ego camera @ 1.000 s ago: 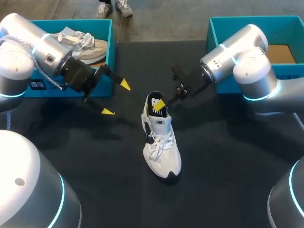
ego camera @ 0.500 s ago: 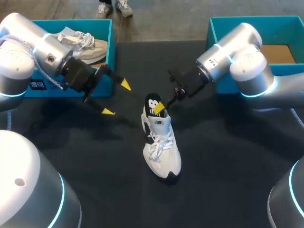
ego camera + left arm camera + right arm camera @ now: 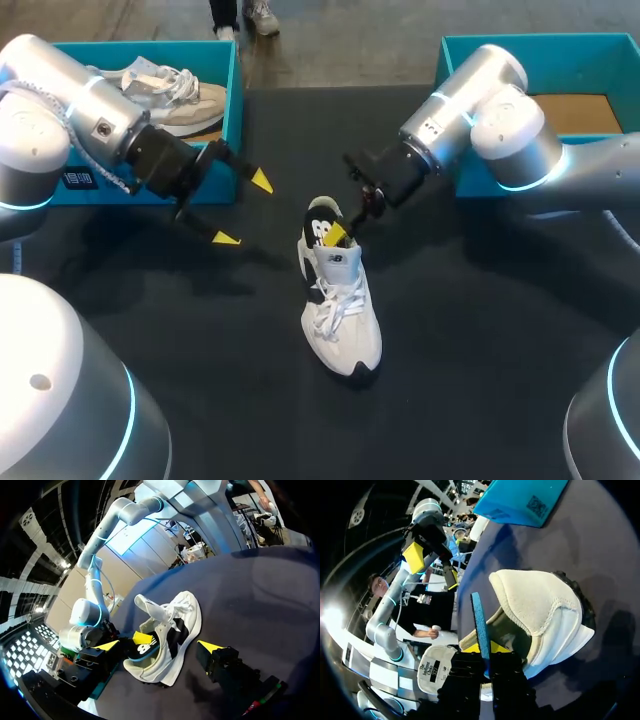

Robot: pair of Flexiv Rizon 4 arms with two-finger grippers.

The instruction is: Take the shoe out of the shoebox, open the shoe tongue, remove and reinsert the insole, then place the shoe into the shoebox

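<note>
Shoe, task so far: the white lace-up running shoe with black side panels [image 3: 340, 300] is out of its box and stands on its sole in the middle of the tabletop, toe toward the robot. Its tongue appears lifted away from the opening. The insole step is under way, though I cannot tell whether this is the pull-out or the push-in. Seating the insole and boxing the shoe are left.
Black tabletop [image 3: 480, 340]: carries the shoe, with a box at each far corner.
Teal cardboard boxes: the left shoebox [image 3: 233, 110] holds a second, beige sneaker [image 3: 175, 90]. The right shoebox [image 3: 600, 60] shows a brown floor and is partly behind the right arm.
Insole: a thin black insole with a blue edge [image 3: 321, 228] stands nearly on end in the heel opening, part inside and part above the collar.
Right tool [image 3: 333, 236]: closed on the insole's upper end, a finger on each face.
Left tool [image 3: 243, 208]: fingers spread wide, holding nothing, above the tabletop beside the shoe and apart from it.
Change: the right arm has swung toward the middle and its wrist has turned. Its tool and the insole sit slightly lower at the heel. The shoe and left arm have not moved.
</note>
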